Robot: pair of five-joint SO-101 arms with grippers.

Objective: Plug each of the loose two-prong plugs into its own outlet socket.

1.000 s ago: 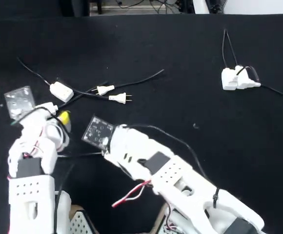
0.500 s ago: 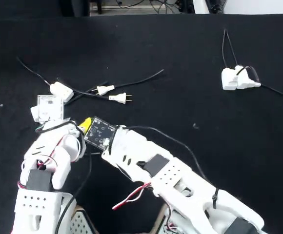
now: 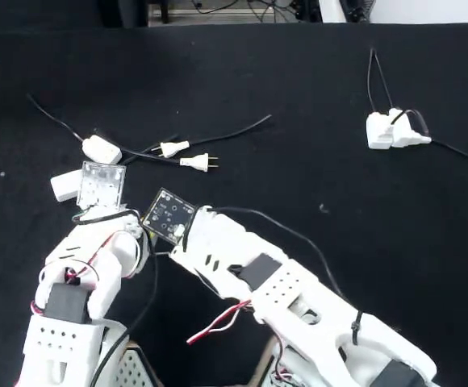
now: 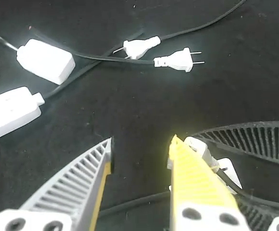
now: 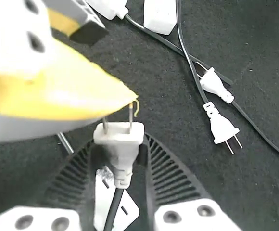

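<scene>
1. Pinching a white plug by its body, our right gripper sits close to our left gripper, whose jaws are spread apart.
2. We see a second plug and a third plug lying side by side in the tabletop's left half, just beside one socket, with another socket nearer the near edge.

Your tally: unplugged white plastic two-prong plugs, 3: plug A, plug B, plug C. White box-shaped plastic outlet sockets, 3: socket A, socket B, socket C.
</scene>
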